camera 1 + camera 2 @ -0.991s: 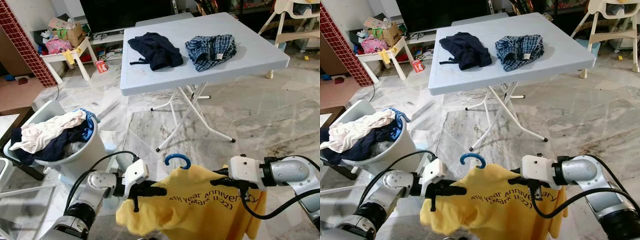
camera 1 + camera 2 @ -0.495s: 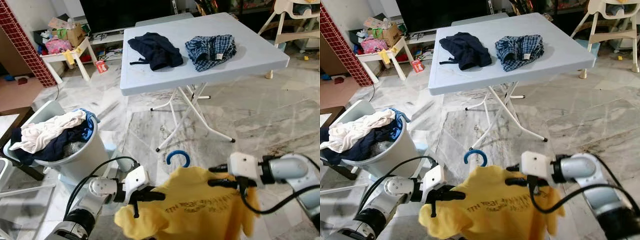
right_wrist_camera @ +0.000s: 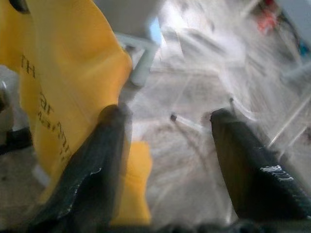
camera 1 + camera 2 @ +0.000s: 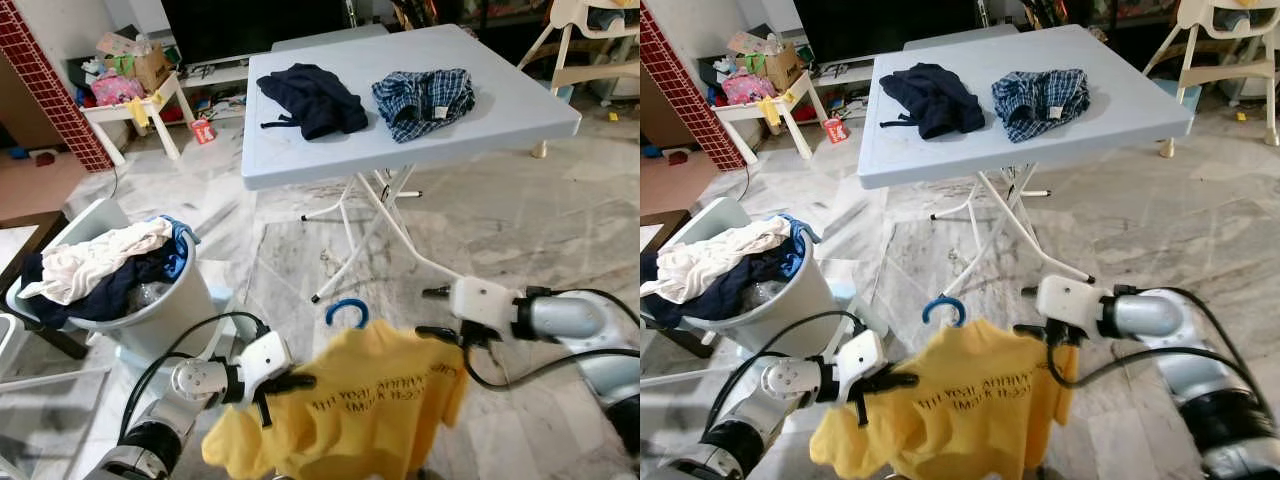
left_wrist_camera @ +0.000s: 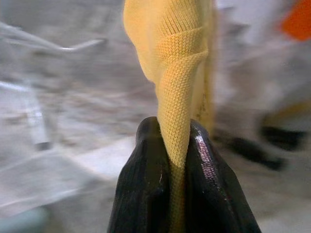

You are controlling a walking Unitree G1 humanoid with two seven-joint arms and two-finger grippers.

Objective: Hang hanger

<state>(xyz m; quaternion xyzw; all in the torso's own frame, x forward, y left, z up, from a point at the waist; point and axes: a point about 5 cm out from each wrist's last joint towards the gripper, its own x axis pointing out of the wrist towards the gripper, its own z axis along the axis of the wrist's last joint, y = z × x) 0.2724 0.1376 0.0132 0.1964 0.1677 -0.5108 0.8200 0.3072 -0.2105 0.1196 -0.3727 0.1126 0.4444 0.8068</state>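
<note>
**Yellow shirt on a blue hanger, held low between two grippers**

The robot is standing on a marble-patterned floor (image 4: 560,230) in a cluttered living room, looking down over its own arms. Far to the left, a white laundry basket (image 4: 150,310) is sitting on the floor, heaped with white, dark and blue clothes. Behind it, a small white side table (image 4: 135,110) is carrying boxes and toys. Further back, toward the middle, a pale blue folding table (image 4: 330,150) is standing on white crossed legs, with a dark navy garment (image 4: 312,98) lying on its left part and a crumpled plaid shirt (image 4: 425,98) lying just to the right of that.

Down in front, the left gripper (image 4: 300,381) is clamping its two black fingers (image 5: 141,194) tightly on a fold of the yellow T-shirt (image 4: 370,405), at the shirt's left shoulder. The wrist view is showing the knit fabric squeezed upright between the fingers. The shirt is hanging spread between the two arms, its dark printed lettering facing up. The blue hook of the hanger (image 4: 347,310) is sticking up out of the collar, between the two grippers and slightly above them.

On the right, the right gripper (image 4: 437,312) is sitting at the shirt's right shoulder with its fingers spread apart; one finger (image 3: 92,160) is lying against the yellow cloth, the other well clear of it, so nothing is pinched.
</note>
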